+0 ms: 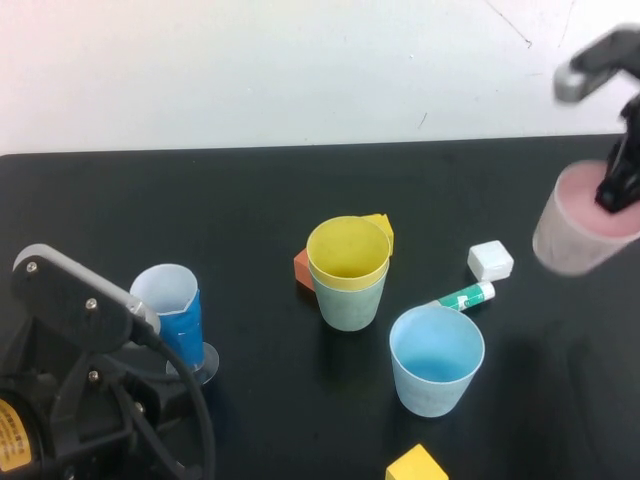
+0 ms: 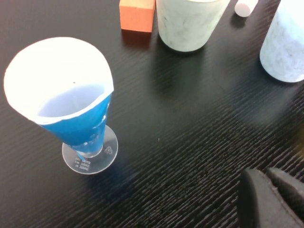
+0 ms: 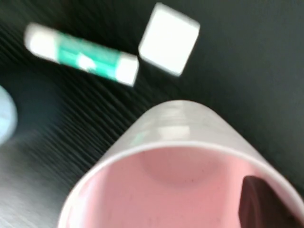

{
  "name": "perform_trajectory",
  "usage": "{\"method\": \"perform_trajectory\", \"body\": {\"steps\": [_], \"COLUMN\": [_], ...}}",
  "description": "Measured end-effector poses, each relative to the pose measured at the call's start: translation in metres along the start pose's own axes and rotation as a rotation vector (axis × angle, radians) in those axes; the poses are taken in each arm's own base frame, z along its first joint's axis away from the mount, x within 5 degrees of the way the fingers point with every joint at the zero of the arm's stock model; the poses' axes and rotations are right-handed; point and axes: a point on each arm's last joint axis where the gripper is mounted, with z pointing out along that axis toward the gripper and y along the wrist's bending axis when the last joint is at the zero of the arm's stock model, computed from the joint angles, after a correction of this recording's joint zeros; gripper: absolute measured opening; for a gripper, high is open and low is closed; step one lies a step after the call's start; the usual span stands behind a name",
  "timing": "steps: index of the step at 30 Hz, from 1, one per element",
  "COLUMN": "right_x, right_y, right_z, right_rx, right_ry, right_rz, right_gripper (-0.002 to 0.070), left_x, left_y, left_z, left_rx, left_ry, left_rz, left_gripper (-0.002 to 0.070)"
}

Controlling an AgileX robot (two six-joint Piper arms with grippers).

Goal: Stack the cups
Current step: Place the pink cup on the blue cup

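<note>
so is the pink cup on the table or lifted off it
Lifted. The right end effector grips the pink cup by its rim, tilted above the table. The left end effector sits low beside the blue stemmed cup.

Four tumblers show: one pink cup [image 1: 578,232], one light blue cup [image 1: 436,359], one yellow cup [image 1: 348,254] and one green cup [image 1: 350,303]. One blue stemmed cup, one white cube [image 1: 490,261], one glue stick [image 1: 464,296], two yellow blocks [image 1: 416,465], one orange block [image 1: 303,268].
</note>
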Motion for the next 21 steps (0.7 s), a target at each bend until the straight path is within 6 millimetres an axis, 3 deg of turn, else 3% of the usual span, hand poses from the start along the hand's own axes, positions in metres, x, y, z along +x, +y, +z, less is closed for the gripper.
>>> {"method": "perform_trajectory", "body": {"steps": [5, 8, 14, 21], "right_x": [-0.006, -0.014, -0.033, -0.043], "right_y": [0.035, 0.065, 0.114, 0.121], "right_z": [-0.049, -0.059, -0.039, -0.010], "right_rx": [-0.012, -0.045, -0.123, -0.158], "right_ry": [-0.146, -0.181, -0.146, -0.077], "right_rz": [-0.087, -0.177, -0.325, -0.320], "right_gripper": [0.0017, 0.0017, 0.0017, 0.0017], "left_x": [0.000, -0.001, -0.001, -0.001], "left_y": [0.001, 0.002, 0.002, 0.002], "left_z": [0.000, 0.000, 0.000, 0.000], "left_rx": [-0.012, -0.017, -0.022, -0.024], "left_ry": [-0.009, -0.010, -0.012, -0.012], "left_rz": [0.018, 0.028, 0.037, 0.043], "left_gripper": [-0.0002, -0.0002, -0.0002, -0.0002]}}
